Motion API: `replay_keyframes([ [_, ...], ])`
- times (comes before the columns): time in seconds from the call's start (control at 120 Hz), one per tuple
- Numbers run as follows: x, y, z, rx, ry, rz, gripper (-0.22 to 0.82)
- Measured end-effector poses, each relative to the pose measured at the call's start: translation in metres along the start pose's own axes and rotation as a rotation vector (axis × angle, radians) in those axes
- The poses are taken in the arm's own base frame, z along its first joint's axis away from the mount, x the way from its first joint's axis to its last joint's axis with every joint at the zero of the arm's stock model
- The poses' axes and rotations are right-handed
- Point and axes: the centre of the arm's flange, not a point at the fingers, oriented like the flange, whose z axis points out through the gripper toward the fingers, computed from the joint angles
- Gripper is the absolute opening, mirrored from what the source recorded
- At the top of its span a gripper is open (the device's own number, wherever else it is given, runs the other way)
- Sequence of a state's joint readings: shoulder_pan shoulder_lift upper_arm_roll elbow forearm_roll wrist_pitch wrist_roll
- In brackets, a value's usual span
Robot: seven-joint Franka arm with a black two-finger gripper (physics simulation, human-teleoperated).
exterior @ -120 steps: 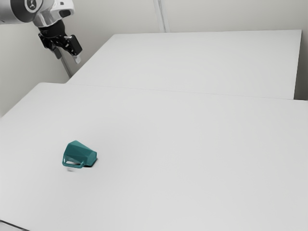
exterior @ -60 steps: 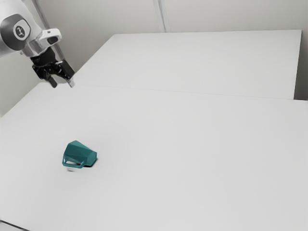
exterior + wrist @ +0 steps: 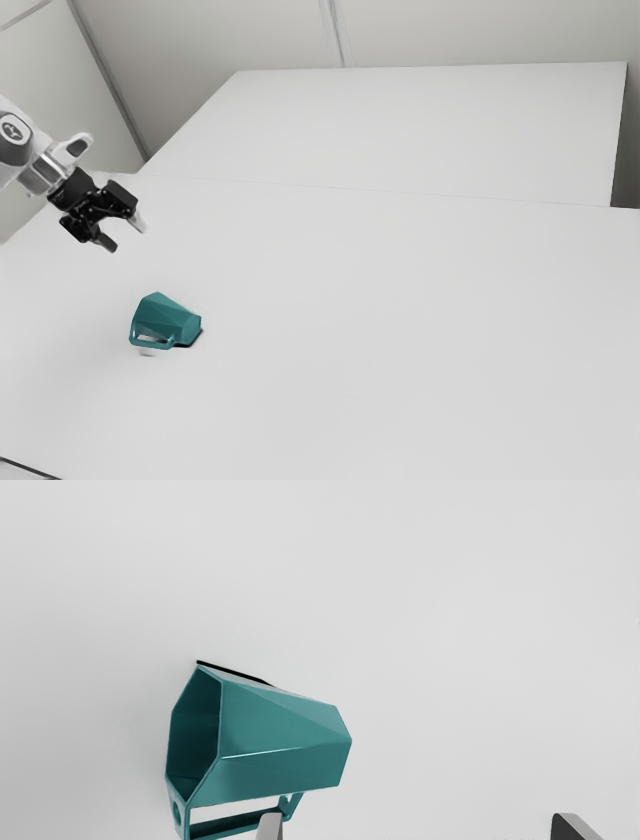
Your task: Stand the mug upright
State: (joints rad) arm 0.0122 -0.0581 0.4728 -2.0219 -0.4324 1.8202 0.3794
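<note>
In the exterior view my gripper (image 3: 123,237) hangs above the table at the view's left, higher than the teal mug (image 3: 165,321) and apart from it. The faceted mug lies on its side, its narrower base toward the exterior view's right and its handle on the near side. In the wrist view the mug (image 3: 280,735) shows its open mouth and its handle, partly covered by one fingertip. My gripper (image 3: 417,827) is open there, fingertips wide apart with nothing between them.
The white table (image 3: 400,330) extends around the mug. A second white surface (image 3: 420,130) adjoins its far edge, with pale walls behind. A dark thin line (image 3: 30,468) runs at the near left corner.
My gripper has come down and toward the exterior view's left, nearer the mug, and the arm has lowered with it. The mug has not moved.
</note>
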Motion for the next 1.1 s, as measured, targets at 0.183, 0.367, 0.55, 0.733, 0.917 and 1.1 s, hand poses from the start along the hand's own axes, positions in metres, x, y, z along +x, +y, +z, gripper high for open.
replay_keyframes([
  [0.183,0.002,-0.044,0.023,-0.112,0.008,-0.027,0.58],
  [0.367,-0.002,-0.103,0.05,-0.232,0.024,-0.052,0.58],
  [0.55,-0.006,-0.134,0.074,-0.339,0.038,-0.007,0.58],
  [0.733,-0.01,-0.143,0.095,-0.408,0.026,0.076,0.57],
  [0.917,-0.014,-0.15,0.109,-0.455,0.015,0.148,0.56],
  [1.1,-0.015,-0.152,0.123,-0.486,0.007,0.207,0.56],
])
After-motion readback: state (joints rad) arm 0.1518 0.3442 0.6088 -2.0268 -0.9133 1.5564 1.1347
